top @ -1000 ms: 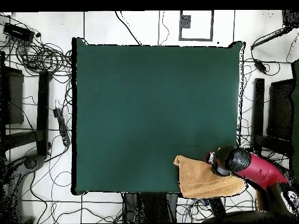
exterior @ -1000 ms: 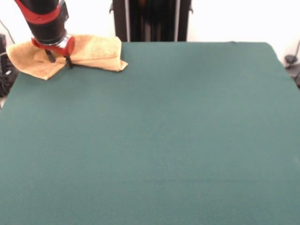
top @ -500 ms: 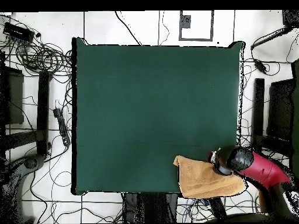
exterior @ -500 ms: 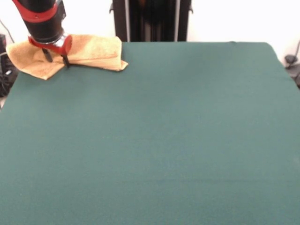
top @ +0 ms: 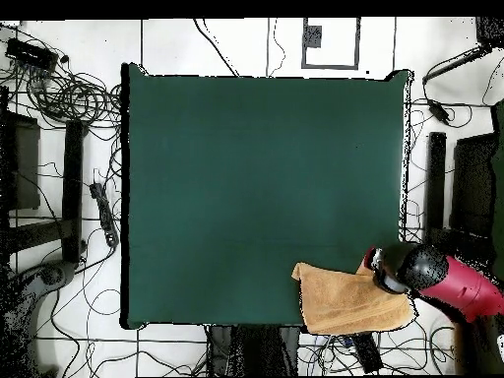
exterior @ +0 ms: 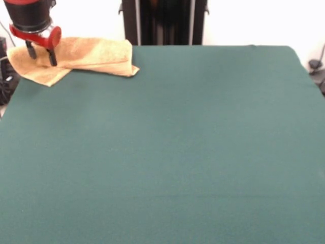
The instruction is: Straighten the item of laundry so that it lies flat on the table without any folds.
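From the front view, you can see the towel (exterior: 71,58) bunched at the far left corner of the bench (exterior: 172,152), next to the robot's side. It is plainly not flat: an upper layer lies doubled over a lower one, with a pointed flap toward the near side and another corner poking out to the right. Part of it seems to overhang the bench's left edge. Your end effector (exterior: 41,52) hangs over the towel's left part with its two dark fingers spread apart and nothing between them, so treat it as released. By my reading the straightening is barely begun, since every fold is left to undo. The rest of the green felt is smooth, and a pale wall and dark upright posts stand behind it.

From the overhead view, the same towel (top: 346,300) sits at the lower right corner of the bench (top: 256,167), close to the robot's base, and its lower edge runs past the bench's border, over the floor. The end effector (top: 379,271) is just at the towel's upper right corner, with the red arm reaching in from the right. You cannot judge the fingers from here. Around the bench, you have a pale tiled floor strewn with cables, plus dark stands along both sides
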`<control>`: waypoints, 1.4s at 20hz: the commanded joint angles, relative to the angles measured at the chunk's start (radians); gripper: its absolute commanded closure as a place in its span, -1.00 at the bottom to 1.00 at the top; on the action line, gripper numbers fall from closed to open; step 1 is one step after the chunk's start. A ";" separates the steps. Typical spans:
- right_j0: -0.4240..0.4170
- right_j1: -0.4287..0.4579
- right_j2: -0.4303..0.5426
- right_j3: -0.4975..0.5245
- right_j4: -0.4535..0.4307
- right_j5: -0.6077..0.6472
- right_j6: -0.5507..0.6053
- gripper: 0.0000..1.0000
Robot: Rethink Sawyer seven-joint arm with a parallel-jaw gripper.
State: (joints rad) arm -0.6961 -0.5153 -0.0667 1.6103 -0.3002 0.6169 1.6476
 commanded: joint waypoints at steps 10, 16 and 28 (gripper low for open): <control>0.042 0.232 0.094 0.042 0.125 -0.228 0.242 -1.00; 0.050 0.260 0.085 0.046 0.155 -0.272 0.244 -1.00; 0.106 0.334 0.015 -0.018 0.150 -0.325 0.249 1.00</control>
State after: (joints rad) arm -0.6571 -0.3885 -0.1147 1.5938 -0.1873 0.4672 1.6476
